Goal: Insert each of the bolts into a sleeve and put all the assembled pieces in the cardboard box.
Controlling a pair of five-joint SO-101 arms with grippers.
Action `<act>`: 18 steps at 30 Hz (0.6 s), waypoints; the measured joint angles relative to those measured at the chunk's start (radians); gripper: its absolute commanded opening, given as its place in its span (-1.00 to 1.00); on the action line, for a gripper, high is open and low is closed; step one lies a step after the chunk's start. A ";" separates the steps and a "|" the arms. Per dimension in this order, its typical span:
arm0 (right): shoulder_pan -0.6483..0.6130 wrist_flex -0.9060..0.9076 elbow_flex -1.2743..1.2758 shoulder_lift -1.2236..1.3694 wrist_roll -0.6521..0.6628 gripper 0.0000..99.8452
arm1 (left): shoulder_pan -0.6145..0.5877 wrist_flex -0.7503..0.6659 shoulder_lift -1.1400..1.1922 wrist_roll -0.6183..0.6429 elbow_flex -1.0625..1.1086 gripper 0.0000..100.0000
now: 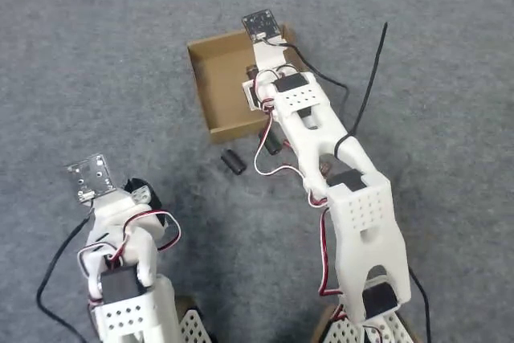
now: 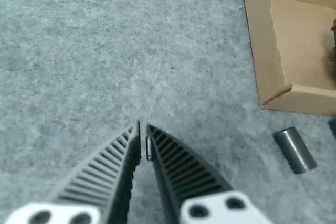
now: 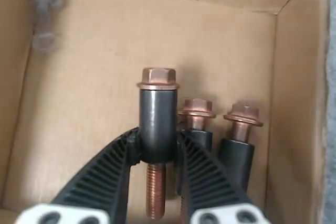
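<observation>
Inside the cardboard box [image 3: 79, 72] my right gripper [image 3: 157, 148] is shut on an assembled piece [image 3: 157, 121]: a copper bolt through a dark sleeve, held above the box floor. Two more assembled pieces [image 3: 197, 124] [image 3: 240, 140] lie on the floor beside it, near one wall. From above, the right arm reaches over the box [image 1: 221, 86]. A loose dark sleeve [image 1: 234, 161] lies on the carpet just in front of the box, also seen as sleeve [image 2: 295, 149]. My left gripper [image 2: 143, 129] hovers shut over bare carpet, left of that sleeve, holding nothing.
Grey carpet [image 1: 120, 78] covers the table. A black cable [image 1: 371, 86] trails to the right of the box. The left arm [image 1: 120, 230] sits at the near left, well away from the box corner [image 2: 273, 95].
</observation>
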 measured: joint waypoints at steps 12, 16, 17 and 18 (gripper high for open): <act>0.000 0.098 -0.025 -0.003 0.000 -0.69 | 0.000 0.000 0.000 0.000 0.000 -0.97; 0.000 0.114 -0.026 -0.005 0.000 -0.76 | 0.000 0.000 0.000 0.000 0.000 -0.97; 0.000 0.124 -0.026 -0.011 0.000 -0.76 | 0.000 0.000 0.000 0.000 0.000 -0.97; 0.000 0.143 -0.026 -0.020 0.000 -0.77 | 0.000 0.000 0.000 0.000 0.000 -0.97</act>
